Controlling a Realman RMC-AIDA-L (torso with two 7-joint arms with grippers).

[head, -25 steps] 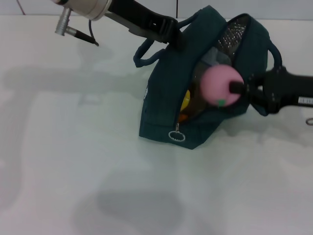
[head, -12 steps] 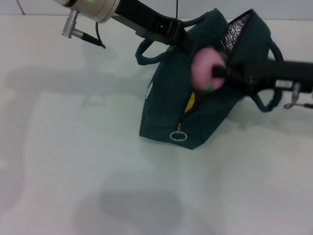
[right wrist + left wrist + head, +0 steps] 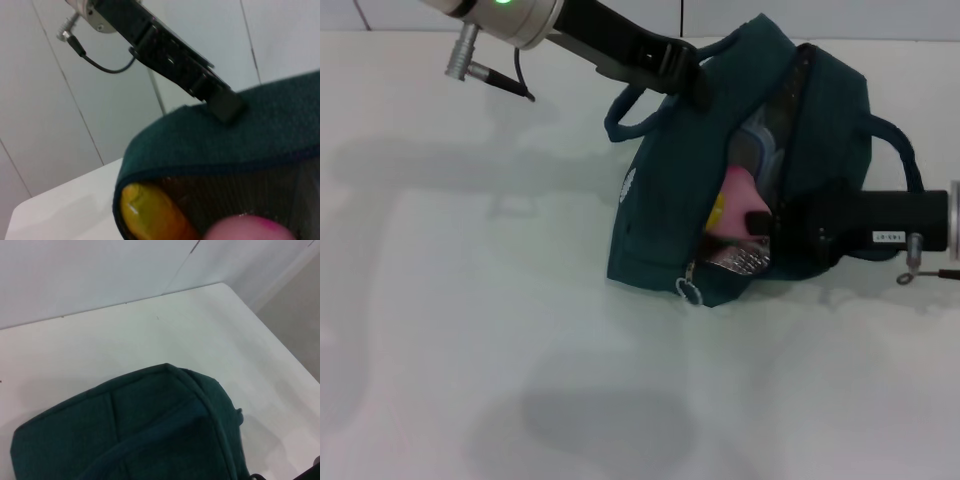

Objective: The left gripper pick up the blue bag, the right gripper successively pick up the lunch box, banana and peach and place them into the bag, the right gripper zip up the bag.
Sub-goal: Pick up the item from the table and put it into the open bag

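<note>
The peach (image 3: 735, 200) and right gripper (image 3: 762, 222) fill the blue bag (image 3: 665, 215) mouth.

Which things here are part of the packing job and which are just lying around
Part of the job:
left hand, gripping the bag's top edge
blue bag
right hand, reaching into the bag
peach
banana
lunch box
zipper pull

Just there:
white table
wall

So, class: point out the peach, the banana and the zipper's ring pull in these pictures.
peach (image 3: 737, 200), head view, pink side showing in the bag's opening.
banana (image 3: 150, 212), right wrist view, yellow end inside the bag.
ring pull (image 3: 689, 291), head view, metal ring at the bag's lower front.
</note>
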